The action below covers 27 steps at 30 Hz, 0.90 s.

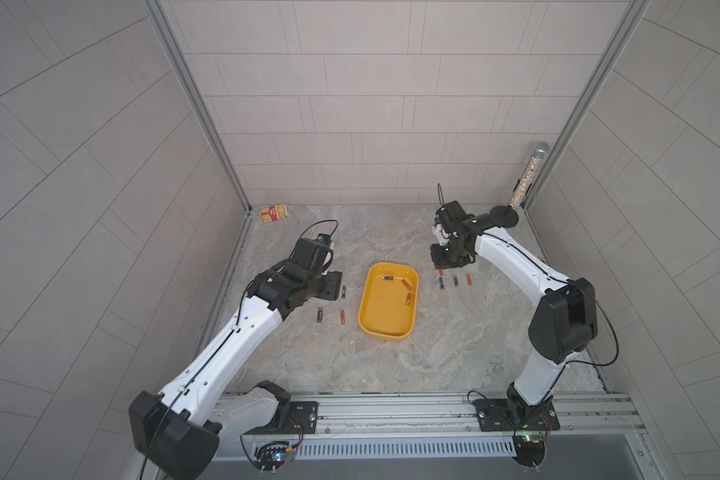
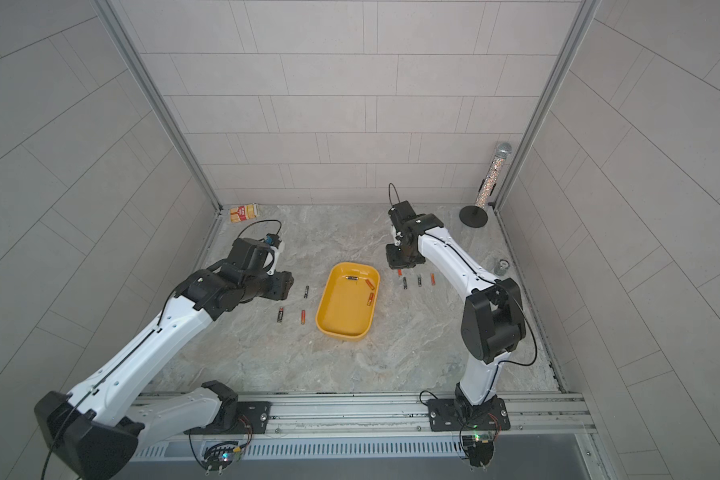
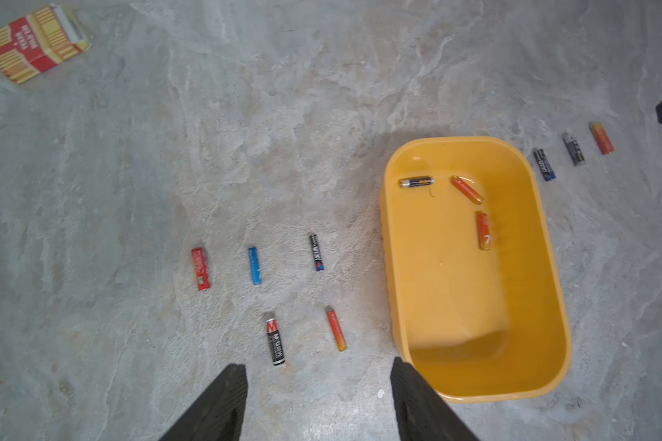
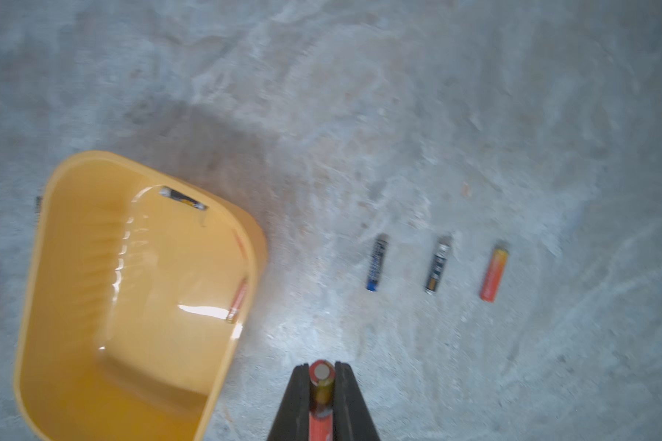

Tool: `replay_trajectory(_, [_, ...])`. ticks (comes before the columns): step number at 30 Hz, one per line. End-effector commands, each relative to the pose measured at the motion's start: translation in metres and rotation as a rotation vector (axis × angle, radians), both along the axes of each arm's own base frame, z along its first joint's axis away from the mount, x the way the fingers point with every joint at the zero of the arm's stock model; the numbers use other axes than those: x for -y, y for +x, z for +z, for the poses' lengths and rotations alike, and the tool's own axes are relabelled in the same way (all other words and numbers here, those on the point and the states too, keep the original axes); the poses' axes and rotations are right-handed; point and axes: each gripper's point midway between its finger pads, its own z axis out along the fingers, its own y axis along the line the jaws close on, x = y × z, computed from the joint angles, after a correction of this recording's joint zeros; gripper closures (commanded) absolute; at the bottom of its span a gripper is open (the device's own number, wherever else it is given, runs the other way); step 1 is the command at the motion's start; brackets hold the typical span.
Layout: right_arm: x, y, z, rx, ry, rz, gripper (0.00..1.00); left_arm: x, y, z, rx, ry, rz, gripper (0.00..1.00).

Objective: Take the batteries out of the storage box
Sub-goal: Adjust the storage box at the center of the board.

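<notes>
Right wrist view has the best look: an orange-red battery [image 4: 320, 424] is pinched lengthwise in the right gripper [image 4: 322, 372], its flat metal end cap towards the camera. It hangs over bare table [image 4: 474, 114], just beside the storage box [image 4: 73, 267] and near a row of three batteries [image 4: 438, 264] lying outside it.

My guess is this one is about to join that row. I'd bring it down until it's lying on the table, parallel to the others with a clear gap, and only then ease the jaws apart. Smooth hard cylinders like these roll if dropped.

Three more are in the box: a black battery [image 3: 416, 181] by one end wall and two orange batteries [image 3: 467, 189] nearer a long side. The tub is glossy yellow plastic with rounded corners and sloped walls, so anything against a wall will be awkward to pinch.

The left gripper [image 3: 317, 364] is spread and empty over the table, its ribbed matte-black fingers beside five more batteries. The table looks like rough, mottled grey stone.
</notes>
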Motion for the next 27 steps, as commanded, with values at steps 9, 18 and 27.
replay_trajectory(9, [0.030, -0.055, -0.085, -0.141, -0.108, -0.055, 1.00, 0.071, 0.007, -0.082, -0.276, 0.029, -0.098, 0.43])
replay_trajectory(18, [0.020, -0.057, -0.107, -0.153, -0.113, -0.052, 1.00, 0.085, 0.007, -0.132, -0.417, 0.042, -0.106, 0.39])
replay_trajectory(27, [0.019, -0.050, -0.113, -0.139, -0.117, -0.056, 1.00, 0.089, -0.007, -0.155, -0.486, 0.047, -0.078, 0.53])
